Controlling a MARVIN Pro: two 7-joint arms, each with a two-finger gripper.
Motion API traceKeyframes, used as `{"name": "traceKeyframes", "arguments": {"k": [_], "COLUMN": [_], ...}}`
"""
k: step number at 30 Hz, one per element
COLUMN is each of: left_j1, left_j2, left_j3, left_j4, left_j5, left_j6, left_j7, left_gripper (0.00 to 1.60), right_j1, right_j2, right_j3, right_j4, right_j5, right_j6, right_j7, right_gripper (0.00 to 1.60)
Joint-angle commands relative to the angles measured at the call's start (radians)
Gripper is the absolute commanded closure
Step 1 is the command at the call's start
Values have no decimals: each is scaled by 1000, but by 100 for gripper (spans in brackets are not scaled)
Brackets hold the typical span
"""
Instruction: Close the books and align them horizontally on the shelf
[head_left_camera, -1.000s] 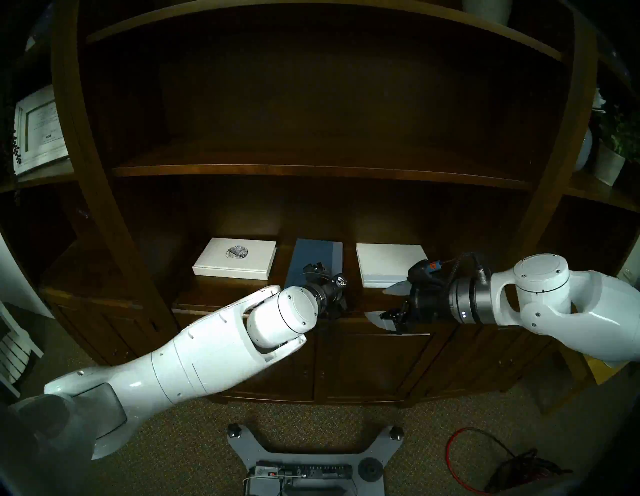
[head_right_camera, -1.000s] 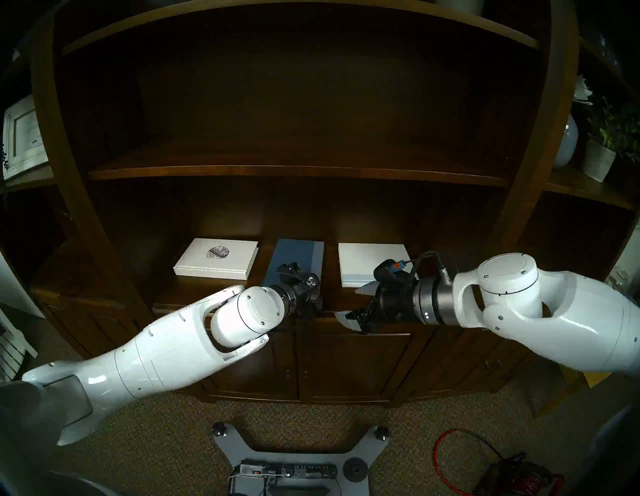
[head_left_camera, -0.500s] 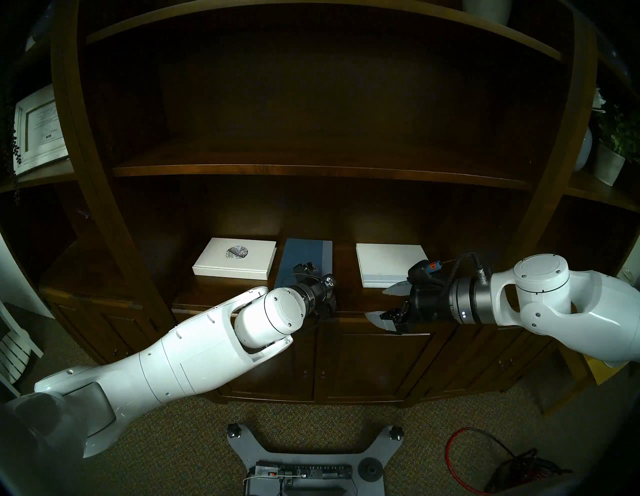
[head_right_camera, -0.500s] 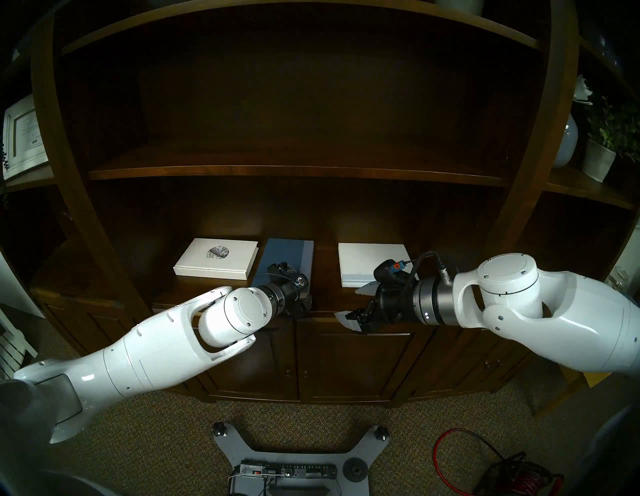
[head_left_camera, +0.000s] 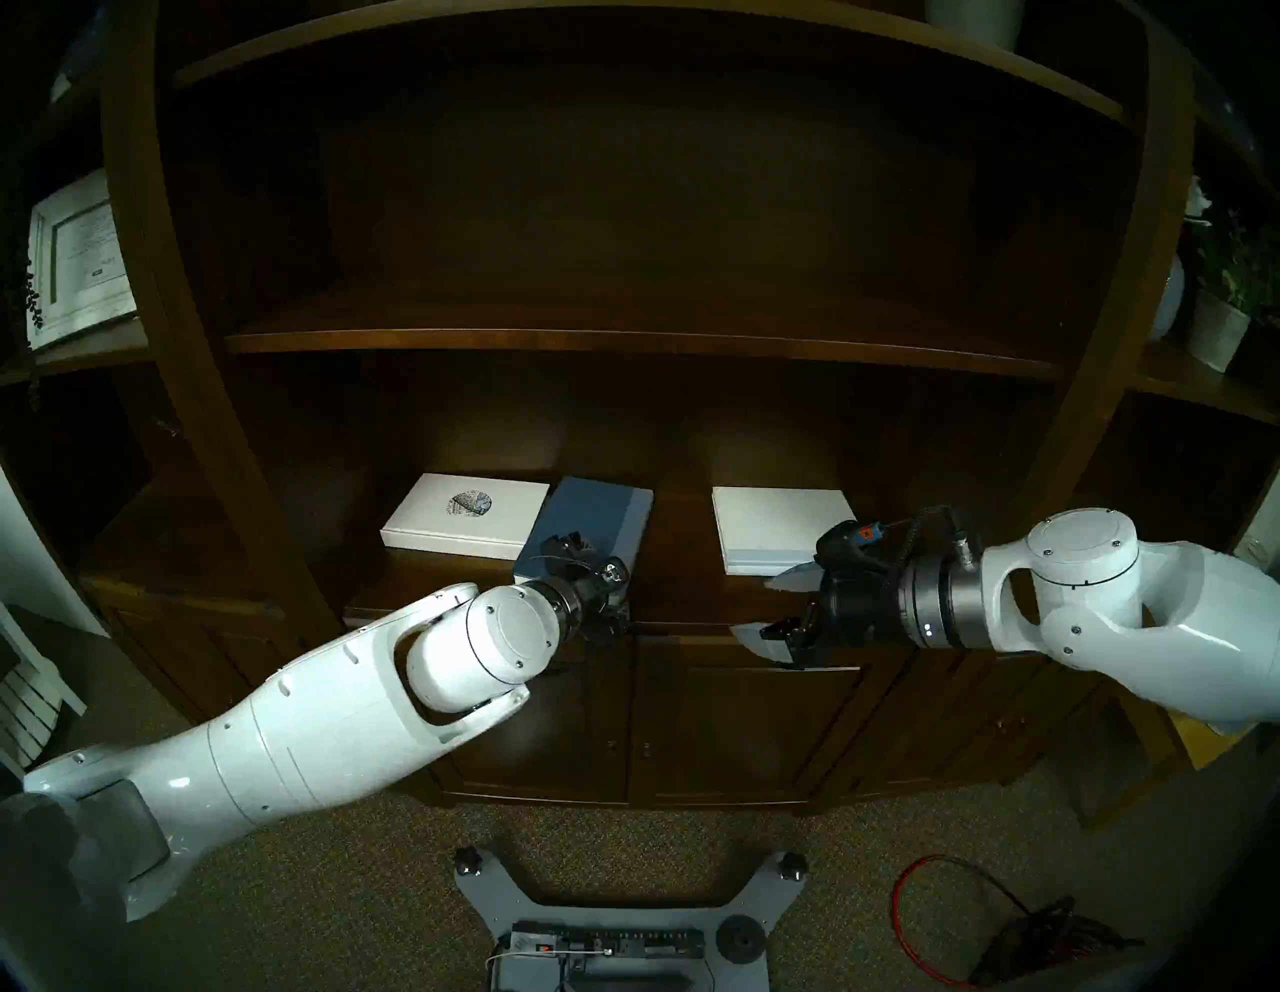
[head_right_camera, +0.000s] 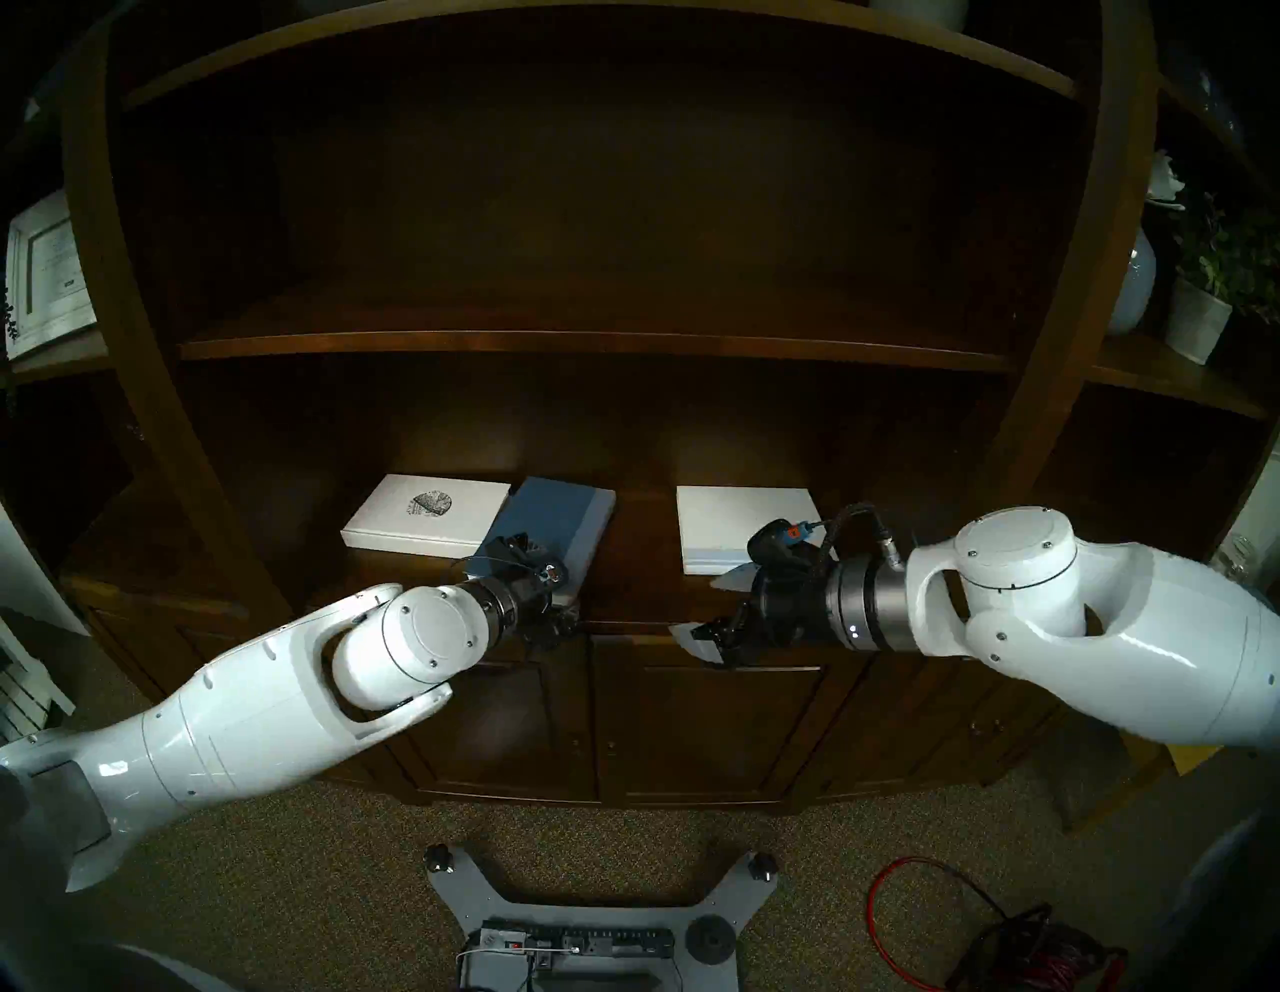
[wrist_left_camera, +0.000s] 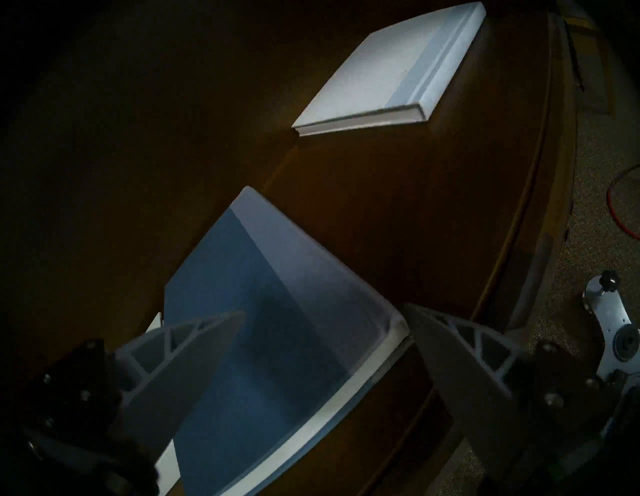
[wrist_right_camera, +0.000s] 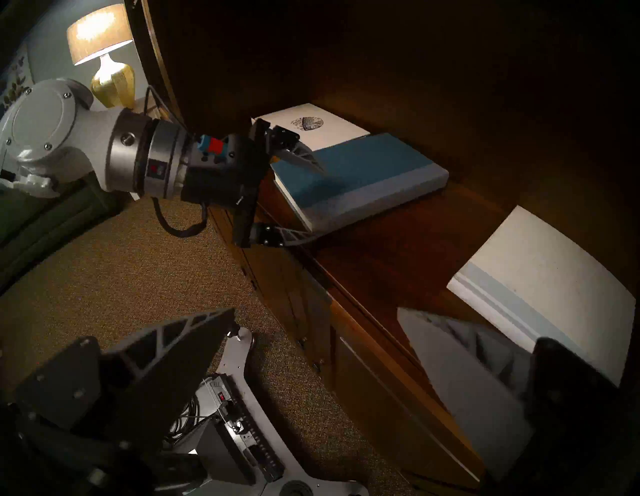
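Lower centre of the head view: the left end effector (wrist_left_camera: 323, 313), spread wide, straddles the blue book's (head_left_camera: 589, 516) near edge on the shelf (head_left_camera: 692, 596). Rigid hardcover, likely smooth; best pushed by edges. Right end effector (head_left_camera: 765, 609) spread, empty.

blue book (wrist_right_camera: 360, 169), left pincer (wrist_right_camera: 313, 202) seemingly astride

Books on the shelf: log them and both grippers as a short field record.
speckled-cover book: closed, flat, leftmost
blue book: closed, flat, skewed, its left side against the speckled-cover book
plain white book: closed, flat, apart on the right
shelf: dark wood ledge bearing all three
left gripper: open, fingers straddling the blue book's near corner, one above the cover, one beside its edge
right gripper: open, holding nothing, at the ledge's front
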Motion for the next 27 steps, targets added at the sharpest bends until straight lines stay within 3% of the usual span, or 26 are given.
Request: {"name": "traceKeyframes", "arguments": {"k": [1,7,8,9,12,19,24,27], "left_j1": [51,112,129,125,166,249,284,319], "left_j2": [102,183,170,233,219,279,333,369], "left_j3": [-108,-166,-192,-177,-229,-300,-338,-386], "left_j4": [-36,-78,-70,-94,-85,-118,-134,-149], "left_j5": [8,-8,-2,-29,-21,-54,-101,-176], "left_j6": [-2,-25,-22,-50,-57,-109,-156,-222], "left_j7": [-4,-24,-28,-32,-42,-64,-69,-72], "left_gripper": [0,0,0,0,0,0,0,0], "right_j1": [17,17,17,17,17,17,17,16], "right_j2": [2,2,2,2,2,3,3,3], "right_j3": [22,21,21,21,22,22,23,23], "right_j4": [-3,-3,-3,-3,-3,-3,-3,-3], "right_j5": [0,0,0,0,0,0,0,0], "right_j6": [-12,-12,-12,-12,-12,-13,-13,-14], "right_j7": [-1,-1,-1,-1,-1,-1,-1,-1], "right_gripper": [0,0,0,0,0,0,0,0]}}
